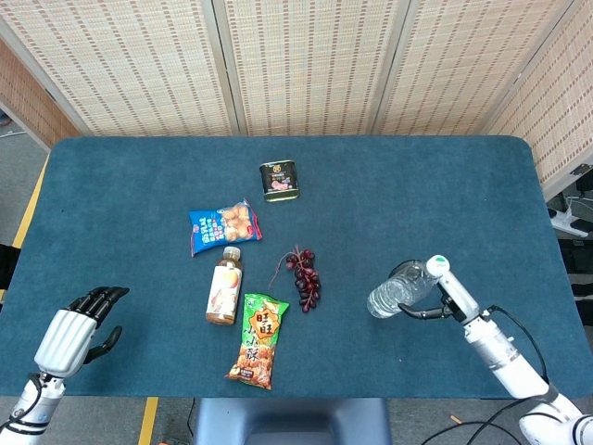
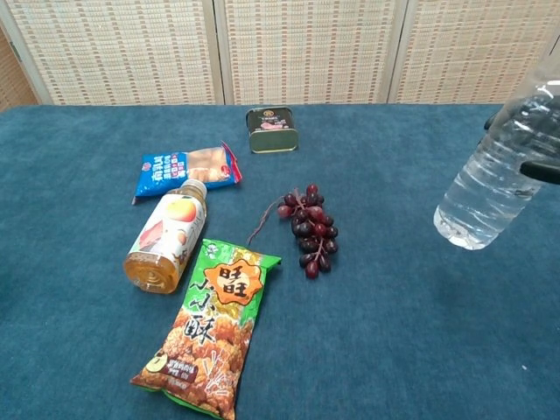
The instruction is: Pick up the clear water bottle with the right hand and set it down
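The clear water bottle (image 1: 397, 289) is gripped by my right hand (image 1: 447, 298) at the right of the blue table (image 1: 417, 195). It is tilted, with its white cap up to the right and its base down to the left. In the chest view the bottle (image 2: 495, 178) leans the same way at the right edge, with dark fingers (image 2: 542, 170) wrapped across it. Whether its base touches the cloth I cannot tell. My left hand (image 1: 76, 326) rests at the near left corner, fingers loosely apart, holding nothing.
Left of the bottle lie dark grapes (image 1: 304, 274), a green snack bag (image 1: 258, 339), a juice bottle on its side (image 1: 223, 289), a blue snack packet (image 1: 223, 225) and a small tin (image 1: 279, 180). The table's right edge is close to my right arm.
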Robot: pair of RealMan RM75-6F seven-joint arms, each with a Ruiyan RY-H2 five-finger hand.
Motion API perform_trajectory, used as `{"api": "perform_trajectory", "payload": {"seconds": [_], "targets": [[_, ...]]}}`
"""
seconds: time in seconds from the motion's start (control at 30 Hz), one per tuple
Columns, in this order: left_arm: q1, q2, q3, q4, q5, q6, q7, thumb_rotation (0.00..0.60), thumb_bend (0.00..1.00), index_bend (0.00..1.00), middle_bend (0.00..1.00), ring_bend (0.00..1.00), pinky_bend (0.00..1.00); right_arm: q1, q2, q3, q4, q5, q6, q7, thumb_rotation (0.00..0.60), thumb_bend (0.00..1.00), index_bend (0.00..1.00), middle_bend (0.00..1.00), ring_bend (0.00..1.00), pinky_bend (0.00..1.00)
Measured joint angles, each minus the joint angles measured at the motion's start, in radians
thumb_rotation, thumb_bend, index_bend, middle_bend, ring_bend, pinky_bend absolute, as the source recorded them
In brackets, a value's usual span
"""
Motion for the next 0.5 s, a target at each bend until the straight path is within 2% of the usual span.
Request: {"api": "perform_trajectory", "payload": {"seconds": [0.1,0.2,0.3,0.5], "targets": [[-0.001,-0.001,0.0,-0.002,-0.002,-0.005,0.001,0.6,0.38,0.17,0.21,0.21,0.43,-0.006,-0.02,0.013,0.035,0.02,0.009,0.034,0.6,0.55,0.81,0.71,0.53,0.46],[-0.002,-0.001,0.001,-0.001,-0.001,-0.007,0.007,0.6,0.38,0.17,0.21,0.21,0.43,-0.013,-0.045,0.029,0.077,0.042,0.02,-0.031,0.6,0.55,0.81,0.71,0.52,0.46],[-0.002,-0.002,0.002,-0.003,0.0,-0.008,0.01,0.6,0.38,0.17,0.21,0.21,0.43,-0.021,-0.072,0.045,0.121,0.064,0.03,-0.197,0.6,0.55,0.81,0.71,0.53,0.46],[-0.001,-0.002,0.002,-0.004,0.0,-0.007,0.013,0.6,0.38,0.17,0.21,0.21,0.43,-0.034,-0.12,0.071,0.195,0.097,0.048,-0.729,0.6,0.55,0.81,0.71,0.53,0.46]]}}
